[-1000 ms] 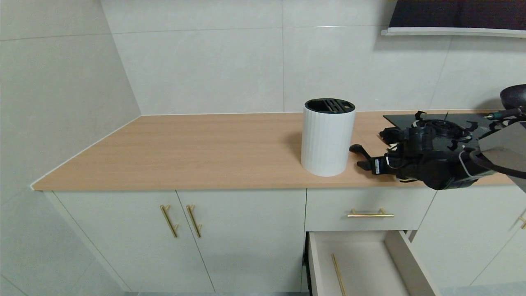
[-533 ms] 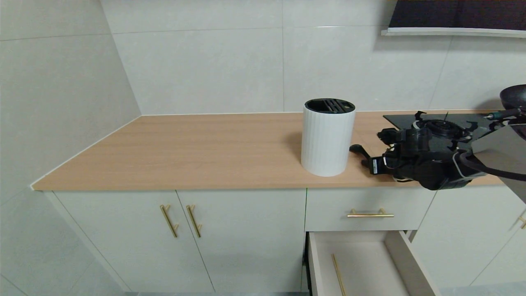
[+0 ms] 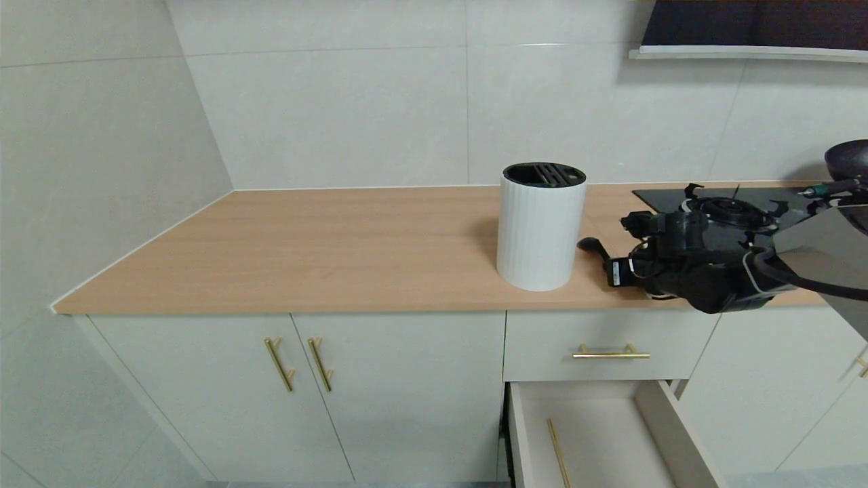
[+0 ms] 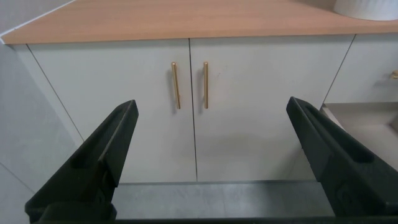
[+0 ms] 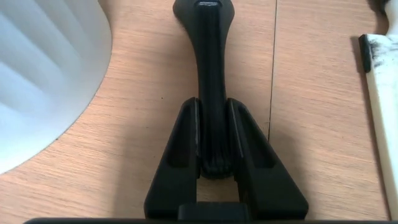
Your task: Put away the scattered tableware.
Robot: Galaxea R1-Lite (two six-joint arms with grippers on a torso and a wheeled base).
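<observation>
Nearest you, the open drawer [image 3: 651, 413] holds one thin gold stick [image 3: 558, 453]. Above it, the fingers of the right gripper [image 5: 213, 107] pinch a black utensil handle [image 5: 209, 62] low over the surface [image 3: 339, 251], beside the white holder [image 3: 540, 230] and not yet stowed. The left gripper [image 4: 211, 109] has its fingers spread and empty.

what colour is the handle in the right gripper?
Black; the handle shows best in the right wrist view.

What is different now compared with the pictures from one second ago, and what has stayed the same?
The right gripper has closed on the black handle lying on the counter beside the white holder. One finger stood apart from the handle a second ago and now lies against it. The arm behind the gripper stayed at about the same height. The handle's end, the holder and the open drawer stayed in place.
</observation>
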